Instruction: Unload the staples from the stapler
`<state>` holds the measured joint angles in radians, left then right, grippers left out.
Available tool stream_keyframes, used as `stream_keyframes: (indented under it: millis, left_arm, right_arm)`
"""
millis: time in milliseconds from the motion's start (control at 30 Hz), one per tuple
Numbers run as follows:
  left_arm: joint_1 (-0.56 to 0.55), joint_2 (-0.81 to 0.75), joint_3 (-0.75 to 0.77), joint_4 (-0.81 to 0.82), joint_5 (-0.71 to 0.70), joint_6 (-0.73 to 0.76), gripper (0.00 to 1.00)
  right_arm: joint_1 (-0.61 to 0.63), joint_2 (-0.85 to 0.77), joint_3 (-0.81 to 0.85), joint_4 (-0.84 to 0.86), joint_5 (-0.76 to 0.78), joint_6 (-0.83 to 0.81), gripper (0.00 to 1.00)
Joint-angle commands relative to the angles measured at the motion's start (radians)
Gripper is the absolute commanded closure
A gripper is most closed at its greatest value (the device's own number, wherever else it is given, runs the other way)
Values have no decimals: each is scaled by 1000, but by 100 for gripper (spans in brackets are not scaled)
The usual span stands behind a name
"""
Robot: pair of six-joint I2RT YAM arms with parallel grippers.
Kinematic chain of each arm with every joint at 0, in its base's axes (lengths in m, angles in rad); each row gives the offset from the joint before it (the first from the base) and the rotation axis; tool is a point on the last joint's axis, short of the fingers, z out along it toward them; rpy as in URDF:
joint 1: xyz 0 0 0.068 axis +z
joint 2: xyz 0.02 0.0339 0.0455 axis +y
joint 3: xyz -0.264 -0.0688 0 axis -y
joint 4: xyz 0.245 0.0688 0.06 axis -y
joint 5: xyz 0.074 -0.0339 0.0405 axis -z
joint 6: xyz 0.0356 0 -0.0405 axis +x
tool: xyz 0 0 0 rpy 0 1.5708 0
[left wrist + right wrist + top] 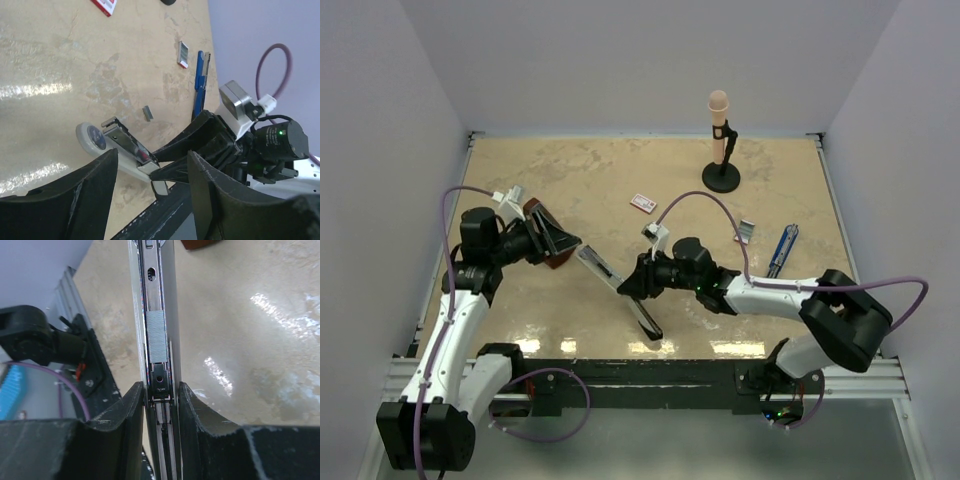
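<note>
The stapler (617, 290) is held open above the table, running diagonally, its metal magazine (157, 300) facing up. The staples (156, 337), a ridged silvery strip, sit in the magazine channel just ahead of the black pusher. My right gripper (161, 390) is shut on the stapler's sides behind the strip; in the top view this gripper (628, 285) sits mid-stapler. My left gripper (560, 243) hangs open by the stapler's far end, and from its wrist its fingertips sit to the right of the white round end (90, 138) with nothing between them.
A red-and-white box (642, 203) lies mid-table. To the right are a small box (745, 231) and a blue tool (782, 250). A small grey strip (148, 113) lies loose on the table. A stand (721, 150) rises at the back. A red-brown piece (556, 259) sits under the left gripper.
</note>
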<state>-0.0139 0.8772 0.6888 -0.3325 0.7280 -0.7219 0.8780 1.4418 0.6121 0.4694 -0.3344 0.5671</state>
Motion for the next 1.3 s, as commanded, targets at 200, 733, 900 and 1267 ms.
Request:
stream_keyframes:
  millis: [200,733,900,1267]
  left_arm:
    - [-4,-57,-2,66,1,21,38]
    - [-4,-89,52,-17,-79,27,38]
    - [-4,-86,51,-20,-82,27,37]
    - [-4,-86,51,-26,-96,33,38]
  right_arm:
    - [-145,115,-57,583,-322,509,100]
    - [-235,479,-134,1331,-449,965,100]
    - [-243,537,-123,1462,-439,1128,100]
    - [-244,482,-137,1465,-400,1232,100]
